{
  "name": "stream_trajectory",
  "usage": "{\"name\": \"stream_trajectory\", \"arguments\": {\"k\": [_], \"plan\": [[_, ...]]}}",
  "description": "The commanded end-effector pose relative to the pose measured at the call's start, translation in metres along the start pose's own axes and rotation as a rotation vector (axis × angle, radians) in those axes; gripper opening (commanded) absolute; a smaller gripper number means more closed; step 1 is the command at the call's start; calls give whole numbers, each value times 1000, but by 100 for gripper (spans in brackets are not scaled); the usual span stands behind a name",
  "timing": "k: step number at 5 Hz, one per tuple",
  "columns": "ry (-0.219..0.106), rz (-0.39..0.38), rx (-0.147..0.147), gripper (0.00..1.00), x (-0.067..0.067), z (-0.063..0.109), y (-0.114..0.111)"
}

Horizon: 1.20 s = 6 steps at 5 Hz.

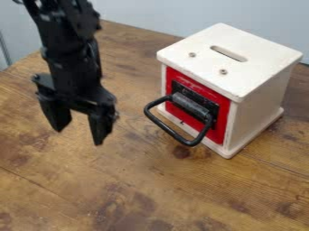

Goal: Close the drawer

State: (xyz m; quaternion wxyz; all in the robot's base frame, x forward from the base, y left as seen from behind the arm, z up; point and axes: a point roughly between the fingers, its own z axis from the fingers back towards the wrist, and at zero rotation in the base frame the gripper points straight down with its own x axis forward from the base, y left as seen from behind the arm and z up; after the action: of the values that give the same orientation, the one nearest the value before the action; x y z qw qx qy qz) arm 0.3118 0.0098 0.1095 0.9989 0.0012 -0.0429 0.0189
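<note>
The drawer (193,105) has a red front and a black handle plate, and it sits flush in the cream-white cabinet (248,86). Its big black loop handle (171,123) hangs out toward the table's left. My gripper (75,124) hovers over the wood well to the left of that handle, apart from it. Both black fingers point down, the jaws stand open and hold nothing.
The cabinet's white top (229,54) carries a slot and two small screws. The brown wooden table (145,189) stretches in front and to the left. The table's far edge and a grey wall lie behind the arm.
</note>
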Motion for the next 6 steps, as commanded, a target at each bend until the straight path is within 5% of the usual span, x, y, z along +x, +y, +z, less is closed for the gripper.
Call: {"name": "stream_trajectory", "arguments": {"k": [1, 3, 4, 5, 6], "plan": [[-83, 16, -1, 100, 8, 34, 5], [-94, 103, 12, 100, 8, 28, 0], [-69, 109, 17, 100, 6, 16, -12], [-45, 109, 15, 100, 3, 21, -1], [-61, 110, 4, 100, 0, 28, 10]]}}
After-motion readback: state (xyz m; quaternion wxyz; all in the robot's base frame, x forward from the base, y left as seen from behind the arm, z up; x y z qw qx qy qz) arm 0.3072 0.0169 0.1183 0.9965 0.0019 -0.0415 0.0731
